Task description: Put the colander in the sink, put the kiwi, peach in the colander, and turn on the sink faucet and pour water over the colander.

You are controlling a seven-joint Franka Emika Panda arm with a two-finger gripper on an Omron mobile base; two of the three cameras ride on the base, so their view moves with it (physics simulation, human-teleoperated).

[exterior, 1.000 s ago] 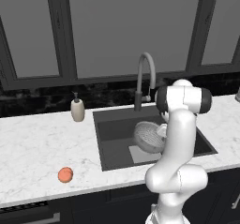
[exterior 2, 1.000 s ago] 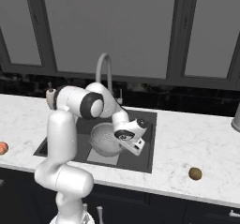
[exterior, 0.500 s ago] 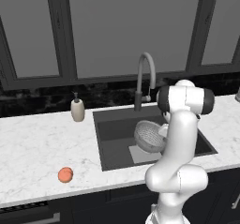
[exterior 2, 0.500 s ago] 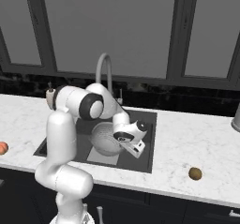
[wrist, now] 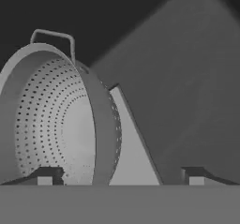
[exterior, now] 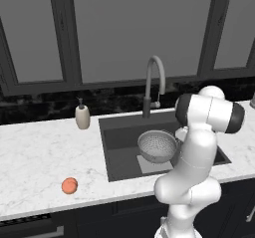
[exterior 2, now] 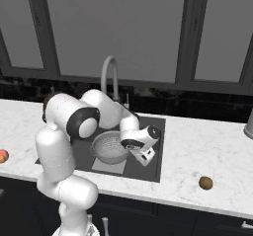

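Colander [wrist: 56, 120] sat inside the sink [exterior: 117, 152], over the lighter square patch, with the gripper [wrist: 119, 176] just beside it and its 2 jaws spread wide, grasping nothing. Nearer the counter's front edge lay the peach [exterior: 69, 185] and the kiwi [exterior 2: 206, 182], well apart, while the gooseneck faucet [exterior: 153, 85] rose behind the basin beside a soap dispenser [exterior: 82, 115].

Colander [exterior: 158, 145]: silvery-grey metal, perforated all over, satin sheen, with a thin wire handle; sink [exterior: 117, 152]: dark grey, matt and smooth, with a paler flat patch at the bottom. Sink faucet [exterior: 154, 85]: brushed grey metal with a darker lower stem; counter [exterior: 35, 157]: white marble-look stone, veined and polished. Peach [exterior: 69, 185]: orange-pink matt skin; kiwi [exterior 2: 205, 182]: dull brownish-tan; soap dispenser [exterior: 82, 115]: smooth beige.
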